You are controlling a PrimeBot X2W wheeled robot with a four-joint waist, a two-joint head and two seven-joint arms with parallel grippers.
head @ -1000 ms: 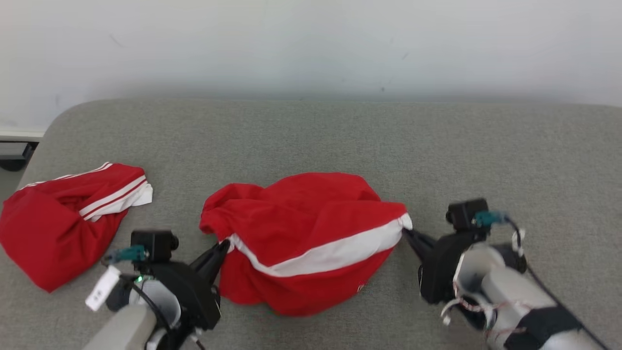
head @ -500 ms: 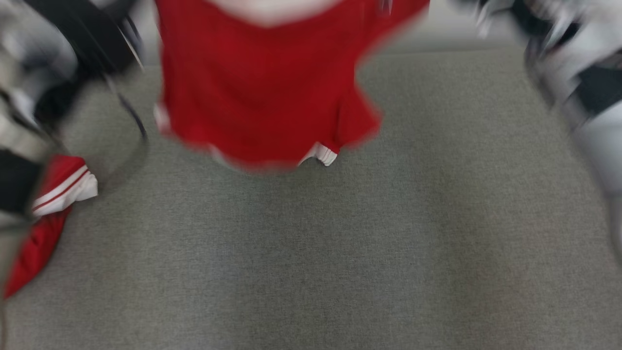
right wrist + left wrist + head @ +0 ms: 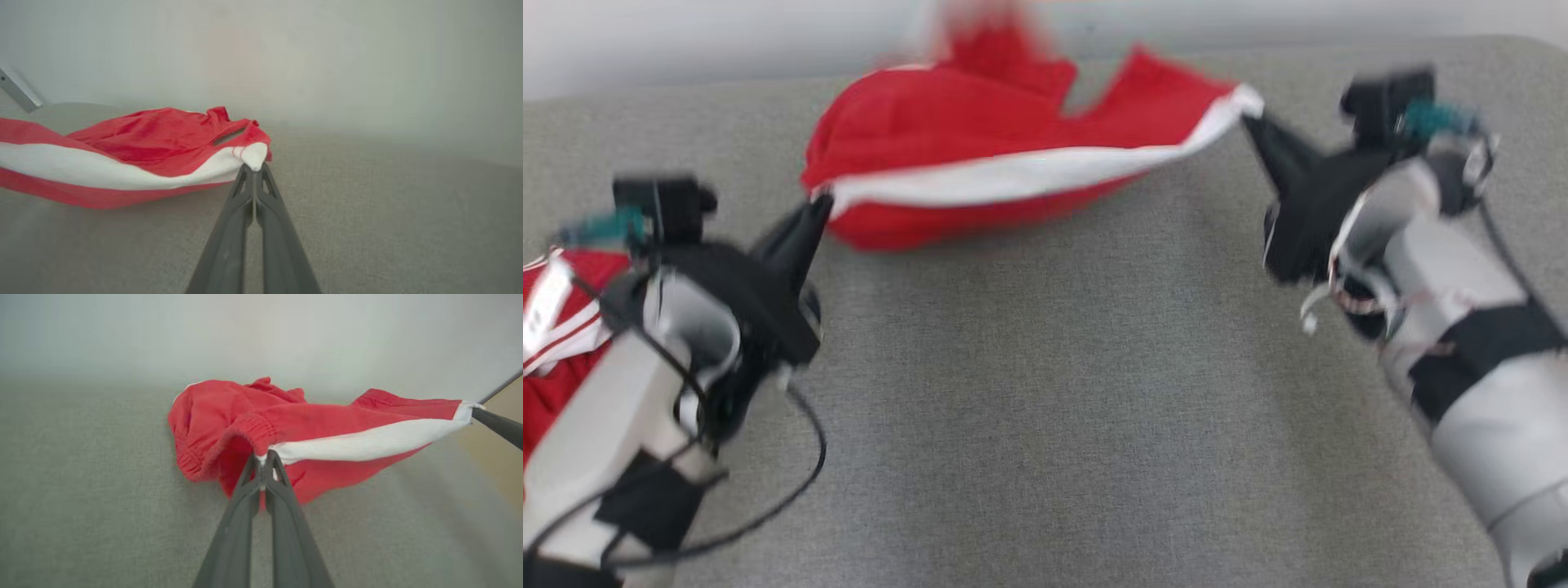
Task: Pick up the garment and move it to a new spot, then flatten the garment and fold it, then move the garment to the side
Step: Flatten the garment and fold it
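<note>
The garment (image 3: 980, 139) is red with a white band, stretched between my two grippers over the far part of the grey surface (image 3: 1045, 408). My left gripper (image 3: 821, 204) is shut on the band's left end, seen close up on the garment (image 3: 310, 428) in the left wrist view, gripper (image 3: 264, 456). My right gripper (image 3: 1250, 122) is shut on the white right corner; the right wrist view shows that pinch, gripper (image 3: 254, 168), with the garment (image 3: 143, 143) trailing left. The cloth sags in the middle and its body bunches behind.
A second red garment with white stripes (image 3: 556, 343) lies at the left edge, partly behind my left forearm. A pale wall (image 3: 727, 33) runs behind the grey padded surface. The right gripper's finger (image 3: 496, 425) shows in the left wrist view.
From the surface near me the garment was swung up high, then carried farther away. It now hangs stretched between both grippers. The head camera shifted too.
</note>
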